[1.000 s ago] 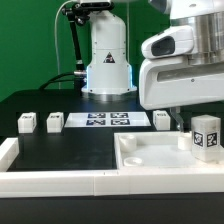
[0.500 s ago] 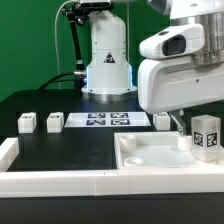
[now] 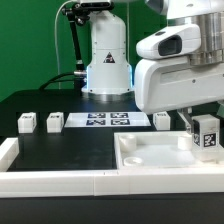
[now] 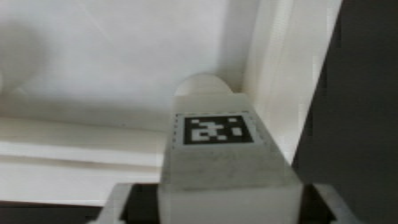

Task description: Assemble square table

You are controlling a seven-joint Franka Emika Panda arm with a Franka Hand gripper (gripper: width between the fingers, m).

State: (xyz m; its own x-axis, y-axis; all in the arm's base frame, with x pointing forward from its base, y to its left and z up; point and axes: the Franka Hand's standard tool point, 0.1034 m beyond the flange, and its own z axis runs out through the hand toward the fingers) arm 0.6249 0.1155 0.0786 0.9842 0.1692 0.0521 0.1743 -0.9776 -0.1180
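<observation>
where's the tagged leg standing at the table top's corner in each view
Exterior view: the leg stands at the exterior view's right edge, at the near corner of the table top.
Wrist view: the leg fills the middle, tag toward the camera.
Shared landmark: the table top's raised rim beside the leg.

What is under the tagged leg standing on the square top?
A corner of the white square top, beside its raised rim. The leg covers the spot itself, so any socket beneath is hidden.
</observation>
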